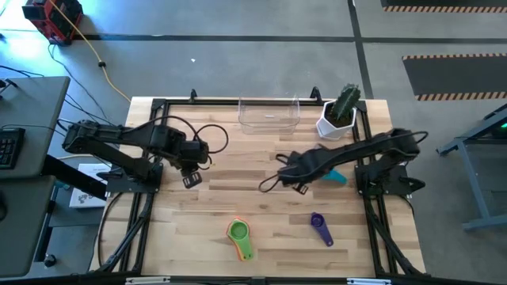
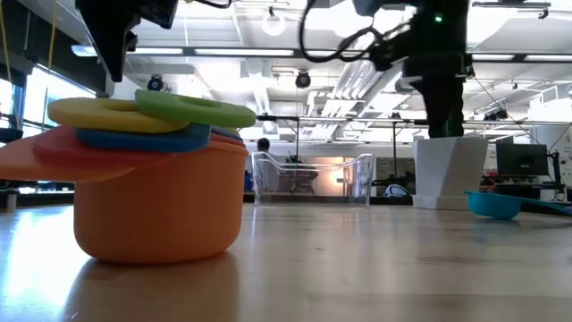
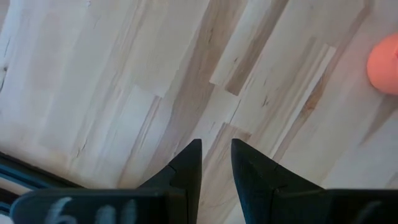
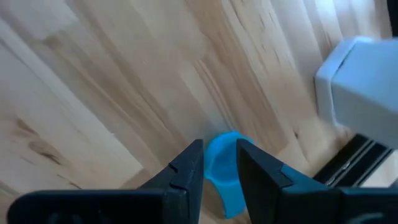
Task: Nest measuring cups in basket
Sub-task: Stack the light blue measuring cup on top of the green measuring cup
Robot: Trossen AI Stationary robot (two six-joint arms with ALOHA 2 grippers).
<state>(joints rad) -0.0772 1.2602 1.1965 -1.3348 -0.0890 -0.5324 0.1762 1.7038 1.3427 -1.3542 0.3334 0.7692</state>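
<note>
An orange measuring cup (image 2: pixel 152 201) stands on the table near the front edge, with red, blue, yellow and green cups (image 1: pixel 240 234) nested in it. A purple cup (image 1: pixel 321 228) lies to its right. A teal cup (image 2: pixel 493 204) rests on the table right of centre. My right gripper (image 1: pixel 299 184) hangs above the table just left of it, fingers a narrow gap apart. In the right wrist view the teal cup (image 4: pixel 222 177) shows beyond the fingertips (image 4: pixel 219 149). The clear basket (image 1: pixel 269 115) stands at the far edge. My left gripper (image 3: pixel 216 146) waits over bare wood at the left, narrowly open.
A white pot with a green cactus (image 1: pixel 337 115) stands right of the basket at the far edge, and its wall (image 4: pixel 360 87) shows close by in the right wrist view. Black rails frame the table. Bare wood lies between the two grippers and in front of the basket.
</note>
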